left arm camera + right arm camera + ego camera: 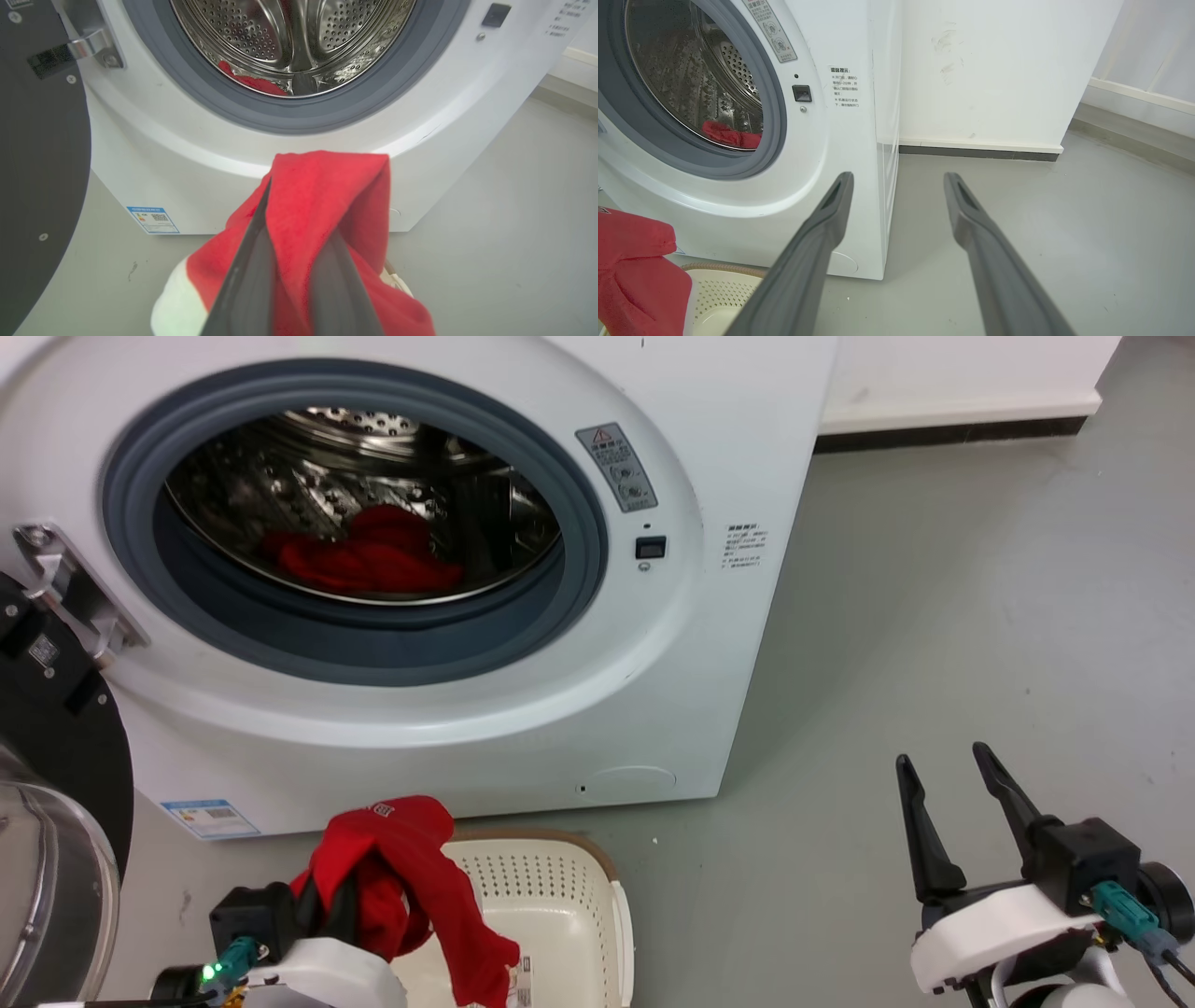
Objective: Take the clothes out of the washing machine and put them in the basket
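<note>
The white washing machine [653, 709] stands with its porthole open. Red clothes [364, 560] lie at the bottom of its steel drum, also showing as clothes [252, 81] and clothes [731, 135] in the wrist views. My left gripper [350, 887] is shut on a red garment [411, 877] with white trim, which drapes over its fingers and hangs above the left part of the cream basket [560, 887]. In the left wrist view the garment [322, 196] hides the fingertips of my left gripper [299, 210]. My right gripper [941, 754] is open and empty over the floor, right of the machine.
The machine's black-framed glass door [56, 784] is swung open at the left, close to my left arm. Grey floor [934, 569] stretches to the right up to a white wall with a dark skirting [943, 434]. The basket [724, 289] sits on the floor right before the machine.
</note>
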Motion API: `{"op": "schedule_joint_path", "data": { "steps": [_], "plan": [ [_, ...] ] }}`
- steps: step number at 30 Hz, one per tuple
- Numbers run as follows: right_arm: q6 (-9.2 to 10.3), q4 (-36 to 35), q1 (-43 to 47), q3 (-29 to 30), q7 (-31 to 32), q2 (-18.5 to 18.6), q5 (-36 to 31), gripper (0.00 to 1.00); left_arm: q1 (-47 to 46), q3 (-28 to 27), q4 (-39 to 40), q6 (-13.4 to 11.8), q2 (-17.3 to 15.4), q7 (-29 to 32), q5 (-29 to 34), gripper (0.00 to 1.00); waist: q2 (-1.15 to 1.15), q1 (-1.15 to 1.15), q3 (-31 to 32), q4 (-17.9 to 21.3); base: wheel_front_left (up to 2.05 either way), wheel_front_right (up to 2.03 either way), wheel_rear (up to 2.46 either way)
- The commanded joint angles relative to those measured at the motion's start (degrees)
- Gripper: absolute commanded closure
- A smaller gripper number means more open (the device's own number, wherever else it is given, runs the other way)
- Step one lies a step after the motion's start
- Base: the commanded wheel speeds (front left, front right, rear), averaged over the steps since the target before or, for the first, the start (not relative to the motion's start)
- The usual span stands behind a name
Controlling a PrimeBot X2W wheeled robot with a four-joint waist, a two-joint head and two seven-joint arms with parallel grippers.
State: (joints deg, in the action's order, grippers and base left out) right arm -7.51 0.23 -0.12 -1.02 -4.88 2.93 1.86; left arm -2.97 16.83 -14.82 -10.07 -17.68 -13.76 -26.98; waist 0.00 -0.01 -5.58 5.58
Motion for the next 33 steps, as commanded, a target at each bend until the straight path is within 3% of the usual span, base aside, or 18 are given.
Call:
{"op": "schedule_joint_path", "data": {
  "steps": [1,16,33],
  "plan": [
    [0.04,-0.1,-0.8,-0.3,0.1,-0.1,0.1,0.0,-0.2,0.2,-0.5,0.3,0.1,0.0,-0.1,1.0,0.0,0.01,-1.5,-0.1,0.0,0.0,0.0],
    [0.04,0.5,-8.2,-2.1,-2.3,-0.1,0.9,0.0,-11.8,1.4,-24.1,6.2,2.8,-1.1,-0.8,1.0,0.0,0.01,-16.1,4.9,0.0,0.0,0.0],
    [0.05,1.7,-15.4,-5.0,-5.7,-0.1,2.6,0.0,-28.2,2.1,-48.7,11.1,1.4,-1.2,-0.5,1.0,0.0,0.01,-32.5,9.9,0.0,0.0,0.0]
  ]
}}
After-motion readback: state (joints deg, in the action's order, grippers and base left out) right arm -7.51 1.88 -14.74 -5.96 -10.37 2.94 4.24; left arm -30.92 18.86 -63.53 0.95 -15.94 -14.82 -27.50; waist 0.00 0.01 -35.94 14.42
